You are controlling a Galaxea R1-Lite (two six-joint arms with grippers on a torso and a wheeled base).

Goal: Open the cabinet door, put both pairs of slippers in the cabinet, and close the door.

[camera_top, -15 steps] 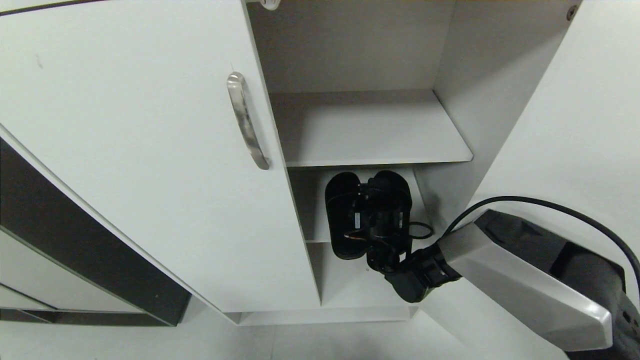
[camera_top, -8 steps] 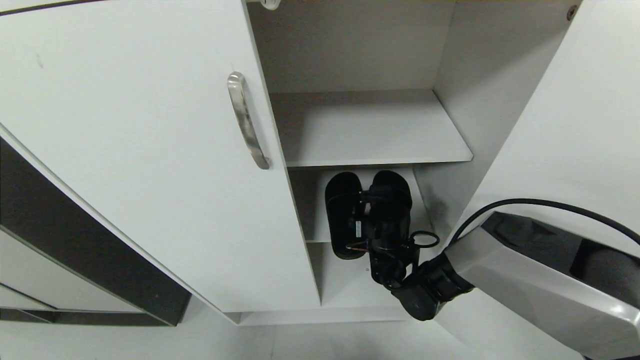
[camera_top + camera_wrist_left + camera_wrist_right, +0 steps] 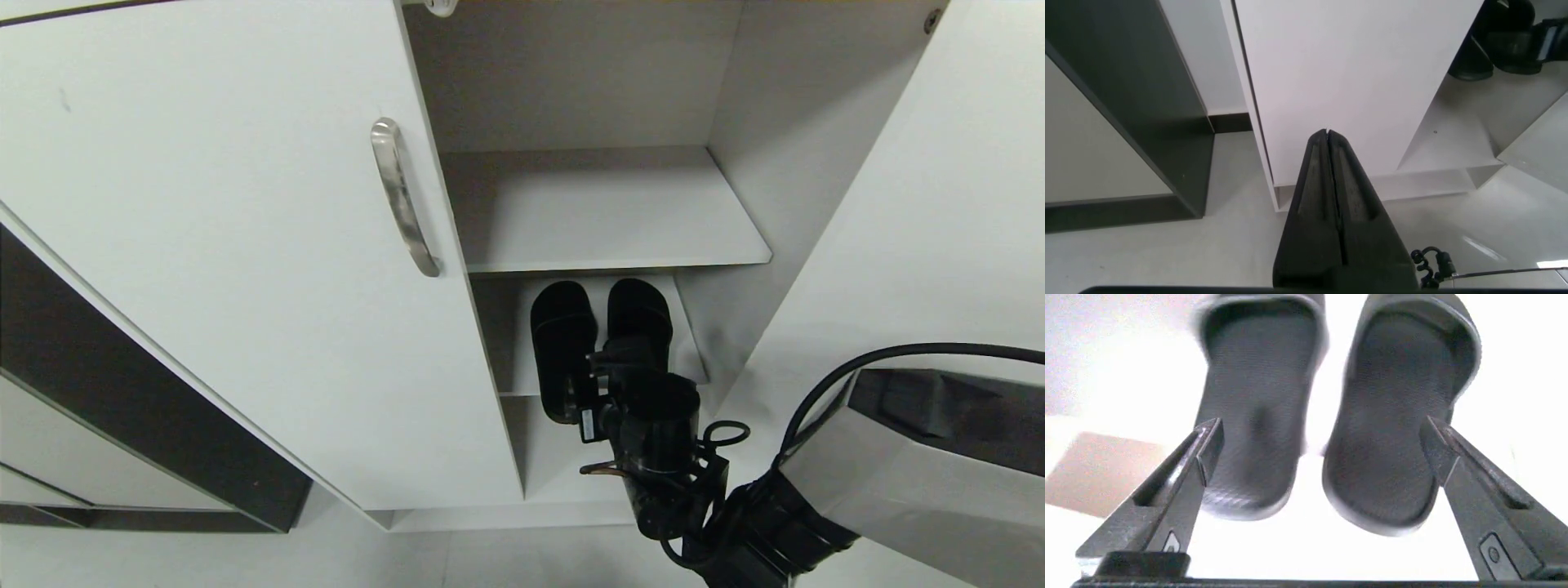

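A pair of black slippers (image 3: 600,327) lies side by side on the cabinet's middle shelf (image 3: 690,351), toes pointing inward. In the right wrist view the slippers (image 3: 1331,416) lie just ahead of the fingertips. My right gripper (image 3: 624,359) hangs in front of the shelf at the slippers' heels; it is open wide (image 3: 1323,433) and holds nothing. The right cabinet door (image 3: 939,204) stands open. My left gripper (image 3: 1327,139) is shut and empty, low over the floor in front of the closed left door (image 3: 1355,73).
The closed left door (image 3: 229,245) carries a metal handle (image 3: 400,196). An upper shelf (image 3: 604,212) and the cabinet floor (image 3: 563,469) are bare. A dark panel (image 3: 122,392) stands to the left. My right arm (image 3: 898,498) stretches in front of the open door.
My right gripper has drawn back out of the cabinet, away from the slippers, which stay on the shelf. The left door and the shelves have not moved.
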